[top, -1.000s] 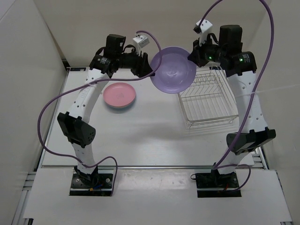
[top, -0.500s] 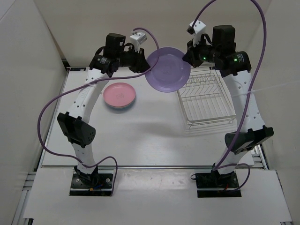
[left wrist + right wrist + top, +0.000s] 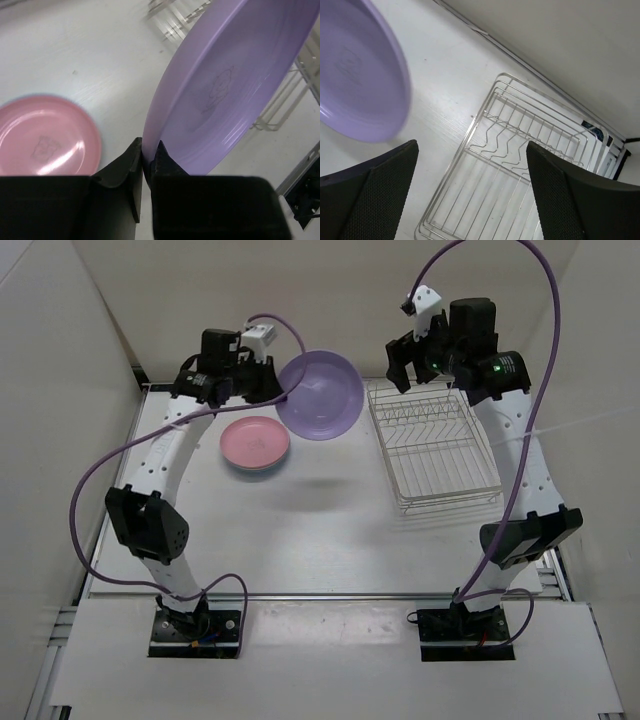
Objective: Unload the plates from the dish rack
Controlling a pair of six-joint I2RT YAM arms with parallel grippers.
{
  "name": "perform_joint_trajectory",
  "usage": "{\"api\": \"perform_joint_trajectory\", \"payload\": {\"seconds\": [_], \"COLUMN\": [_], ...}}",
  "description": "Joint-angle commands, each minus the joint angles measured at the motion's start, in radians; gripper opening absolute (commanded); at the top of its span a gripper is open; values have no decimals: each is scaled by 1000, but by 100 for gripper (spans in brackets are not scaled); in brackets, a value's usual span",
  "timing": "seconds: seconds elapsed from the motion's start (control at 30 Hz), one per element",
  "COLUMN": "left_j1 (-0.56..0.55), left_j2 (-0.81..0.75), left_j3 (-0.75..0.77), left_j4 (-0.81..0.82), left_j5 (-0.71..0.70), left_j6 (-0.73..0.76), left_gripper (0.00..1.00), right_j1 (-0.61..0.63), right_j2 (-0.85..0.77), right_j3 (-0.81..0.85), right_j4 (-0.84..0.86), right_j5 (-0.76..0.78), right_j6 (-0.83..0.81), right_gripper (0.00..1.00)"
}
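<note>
Right claw (image 3: 402, 365) had released the purple plate (image 3: 320, 397) and stood open; left claw (image 3: 146, 150) now gripped it alone, the rack (image 3: 435, 455) holding no plates.

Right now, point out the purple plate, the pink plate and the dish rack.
purple plate (image 3: 322, 395), top external view, its centre.
pink plate (image 3: 255, 442), top external view, its centre.
dish rack (image 3: 437, 455), top external view, floor bars.

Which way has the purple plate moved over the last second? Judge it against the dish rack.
Yes: the purple plate has shifted left, off the dish rack's corner, toward the pink plate.
</note>
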Motion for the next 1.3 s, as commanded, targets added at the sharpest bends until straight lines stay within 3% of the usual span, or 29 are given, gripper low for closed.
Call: {"api": "perform_joint_trajectory", "payload": {"seconds": [0.0, 0.23, 0.4, 0.8, 1.27], "left_j1": [108, 374, 441, 492, 472], "left_j2": [-96, -38, 21, 149, 219], "left_j3": [-88, -184, -217, -275, -293], "left_j4": [1, -63, -54, -43, -34], "left_j5": [9, 40, -6, 44, 72], "left_j6": [-17, -84, -158, -213, -223], "left_gripper": [11, 11, 11, 11, 11], "right_j1": [6, 6, 6, 6, 6], "right_j2": [-22, -33, -43, -81, -90], "right_j3": [-14, -34, -43, -65, -65], "right_j4": [71, 80, 80, 71, 71], "right_j5": [123, 165, 165, 156, 156], "right_j6": [4, -5, -14, -23, -33], "right_gripper": [92, 93, 93, 93, 93]}}
